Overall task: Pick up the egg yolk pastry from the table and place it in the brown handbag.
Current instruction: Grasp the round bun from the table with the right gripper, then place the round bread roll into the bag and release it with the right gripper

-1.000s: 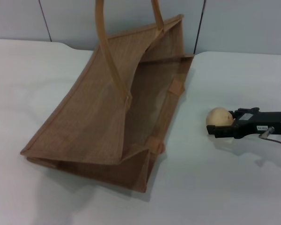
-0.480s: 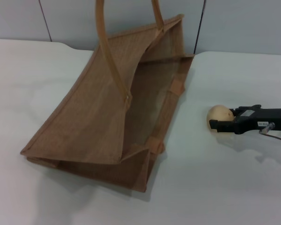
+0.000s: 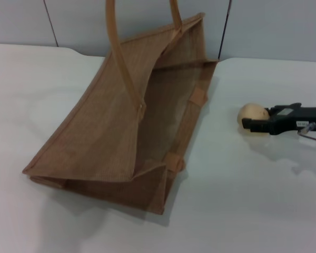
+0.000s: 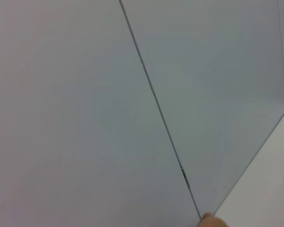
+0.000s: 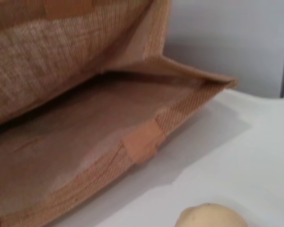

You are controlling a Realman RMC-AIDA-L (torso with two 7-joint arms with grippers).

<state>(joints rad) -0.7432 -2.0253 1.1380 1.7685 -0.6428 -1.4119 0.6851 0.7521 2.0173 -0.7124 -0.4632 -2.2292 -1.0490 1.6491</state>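
Observation:
The egg yolk pastry (image 3: 253, 113), a small pale beige bun, sits at the tips of my right gripper (image 3: 251, 119), which reaches in from the right edge and is shut on it. A shadow lies on the table (image 3: 253, 200) below and to the right of it. The brown handbag (image 3: 95, 132) lies to its left with its mouth open toward the pastry. The right wrist view shows the pastry (image 5: 211, 215) low in front of the handbag's open mouth (image 5: 99, 118). My left gripper is out of view.
The handbag's tan strap handles (image 3: 117, 47) rise above its upper wall. A grey panelled wall (image 3: 274, 26) stands behind the table. The left wrist view shows only that wall (image 4: 132, 94), a strip of tabletop (image 4: 270, 189) and a bit of a tan thing at the bottom edge.
My right gripper has moved up and slightly right, farther from me, carrying the pastry with it. The handbag has stayed in place.

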